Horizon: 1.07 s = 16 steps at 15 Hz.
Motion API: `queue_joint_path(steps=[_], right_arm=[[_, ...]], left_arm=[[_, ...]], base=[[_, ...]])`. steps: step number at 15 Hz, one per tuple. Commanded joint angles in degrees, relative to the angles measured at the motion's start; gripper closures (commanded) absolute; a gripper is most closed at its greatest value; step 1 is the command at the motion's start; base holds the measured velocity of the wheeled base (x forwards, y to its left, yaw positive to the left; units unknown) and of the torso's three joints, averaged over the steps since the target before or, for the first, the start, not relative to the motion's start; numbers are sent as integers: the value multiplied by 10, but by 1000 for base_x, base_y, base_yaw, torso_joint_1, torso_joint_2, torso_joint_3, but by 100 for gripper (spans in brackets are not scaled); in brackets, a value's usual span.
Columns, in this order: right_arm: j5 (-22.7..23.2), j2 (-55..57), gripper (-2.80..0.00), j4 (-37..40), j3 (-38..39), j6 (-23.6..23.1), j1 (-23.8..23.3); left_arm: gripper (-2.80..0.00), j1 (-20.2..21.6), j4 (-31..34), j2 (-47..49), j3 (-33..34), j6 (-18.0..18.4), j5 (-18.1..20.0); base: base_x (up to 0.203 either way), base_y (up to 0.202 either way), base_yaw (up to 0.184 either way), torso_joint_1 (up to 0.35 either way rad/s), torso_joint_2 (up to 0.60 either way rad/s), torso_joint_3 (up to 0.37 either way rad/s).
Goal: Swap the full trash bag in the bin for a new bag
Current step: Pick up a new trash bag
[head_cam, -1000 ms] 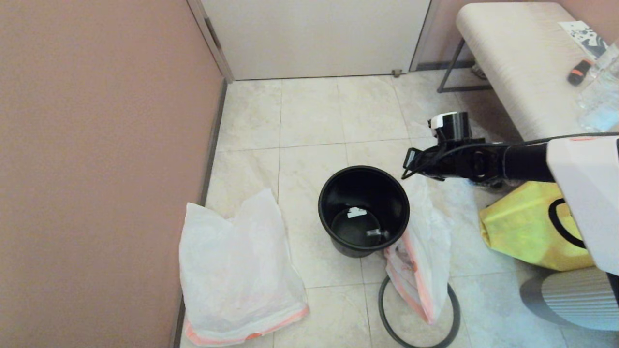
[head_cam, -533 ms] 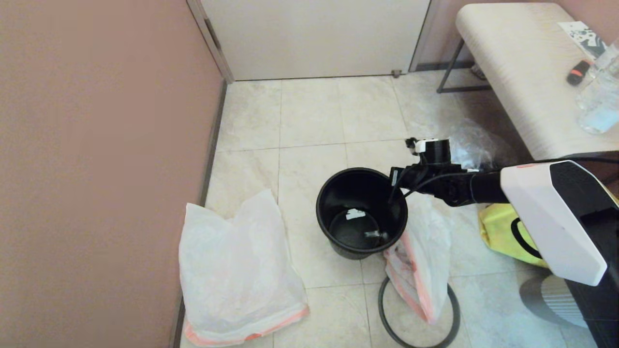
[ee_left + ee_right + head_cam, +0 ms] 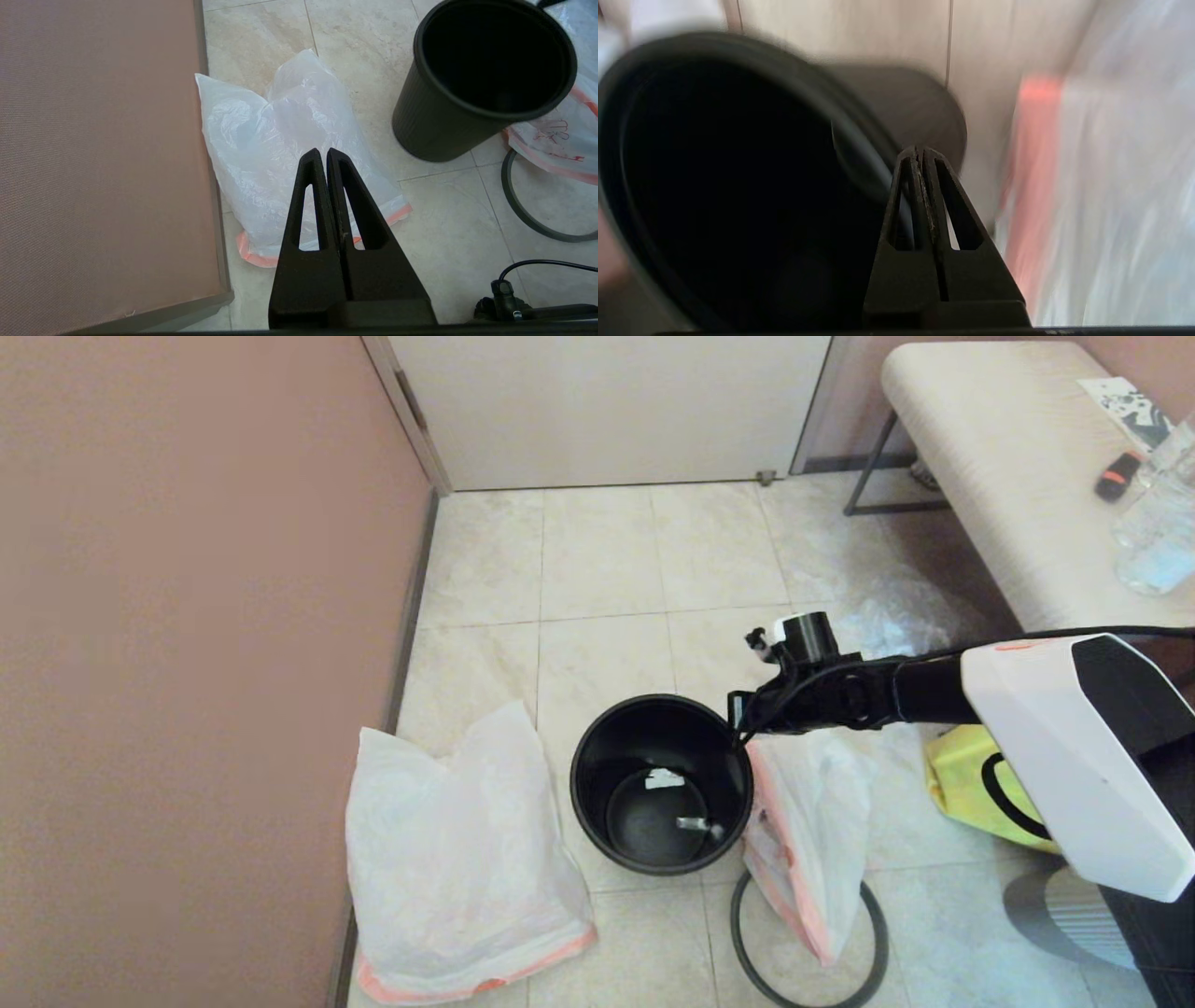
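Tiled floor (image 3: 597, 560), pink wall on the left, door at the far edge, bench at the far right. The bin (image 3: 661, 784) stands mid-floor, unlined and upright, with only scraps at its bottom. One white bag (image 3: 457, 868) lies by the wall; a second bag (image 3: 810, 840) lies against the bin's right side, draped over the loose hoop (image 3: 868, 933).

My right gripper (image 3: 738, 711) is closed with nothing visibly between the fingers, its tip at the bin's far-right rim; contact cannot be confirmed. The bin lies to the left of and below it, axis vertical. My left gripper (image 3: 326, 156) is closed, empty and parked above the wall-side bag. I judge the right arm nearer the bin and the left nearer that bag.
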<state>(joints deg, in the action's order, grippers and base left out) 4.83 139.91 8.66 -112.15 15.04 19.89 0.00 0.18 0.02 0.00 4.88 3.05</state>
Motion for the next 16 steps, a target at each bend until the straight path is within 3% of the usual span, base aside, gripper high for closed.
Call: queue_joint_path(steps=[1, 3, 6, 8, 10, 12, 16], right_arm=[[24, -30, 0, 101, 10, -2, 15], [58, -52, 0, 189, 12, -11, 22], [59, -117, 0, 210, 26, 29, 10], [51, -185, 0, 264, 40, 42, -4], [18, -259, 0, 340, 69, 46, -10], [-22, -345, 0, 367, 126, 48, -2], [-175, -554, 0, 382, 253, 48, 43]], left_arm=[[0, 0, 0, 0, 0, 0, 0], [0, 0, 0, 0, 0, 0, 0], [0, 0, 0, 0, 0, 0, 0], [0, 0, 0, 0, 0, 0, 0], [0, 0, 0, 0, 0, 0, 0], [0, 0, 0, 0, 0, 0, 0], [0, 0, 0, 0, 0, 0, 0]], base=[[0, 0, 0, 0, 0, 0], [0, 0, 0, 0, 0, 0], [0, 0, 0, 0, 0, 0], [0, 0, 0, 0, 0, 0], [0, 0, 0, 0, 0, 0], [0, 0, 0, 0, 0, 0], [0, 0, 0, 0, 0, 0]])
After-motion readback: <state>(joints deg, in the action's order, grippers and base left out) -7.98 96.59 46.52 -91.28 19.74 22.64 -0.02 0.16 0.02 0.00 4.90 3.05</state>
